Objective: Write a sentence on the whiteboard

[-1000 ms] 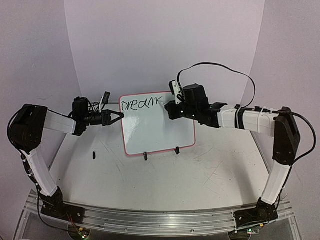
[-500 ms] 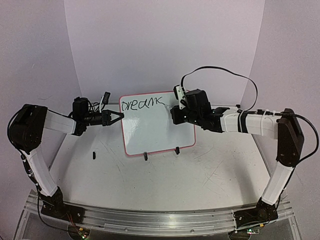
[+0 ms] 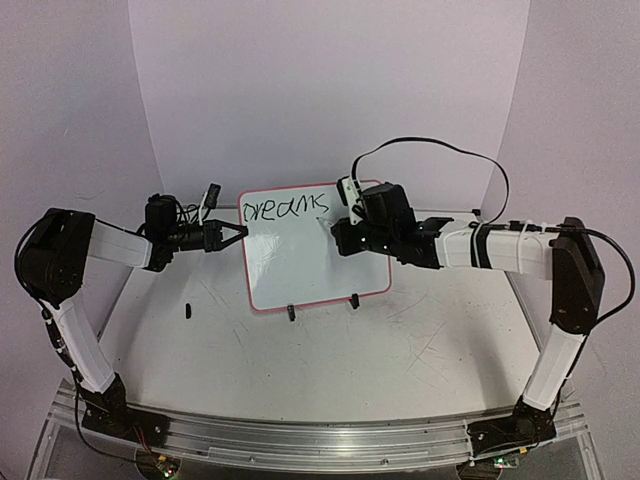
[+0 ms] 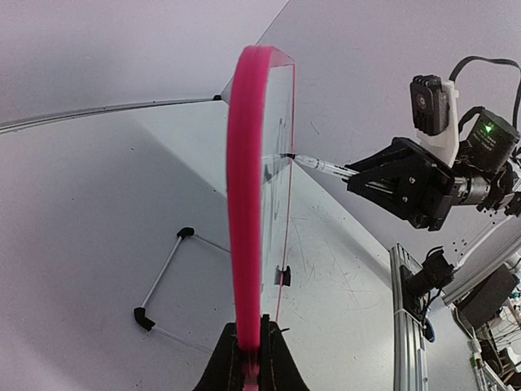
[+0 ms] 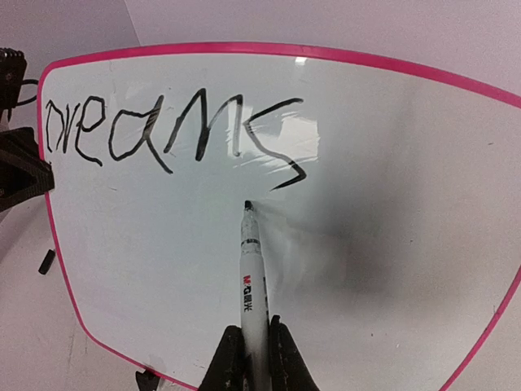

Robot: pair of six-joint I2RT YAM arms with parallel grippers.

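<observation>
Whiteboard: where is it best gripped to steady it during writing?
By the thin pink frame on its left edge, coming edge-on from the left, as the left claw does. The whiteboard stands upright, and that keeps its face free for the marker.

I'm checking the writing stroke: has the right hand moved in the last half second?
Yes. The right hand, shut on the marker, shifted left, farther in over the whiteboard from its right edge.

The pink-framed whiteboard (image 3: pixel 310 270) is being propped near upright on its two black clip feet (image 3: pixel 291 313). Of the sentence (image 5: pixel 175 134), only "dreams" is being shown, scrawled in black along the top.
</observation>
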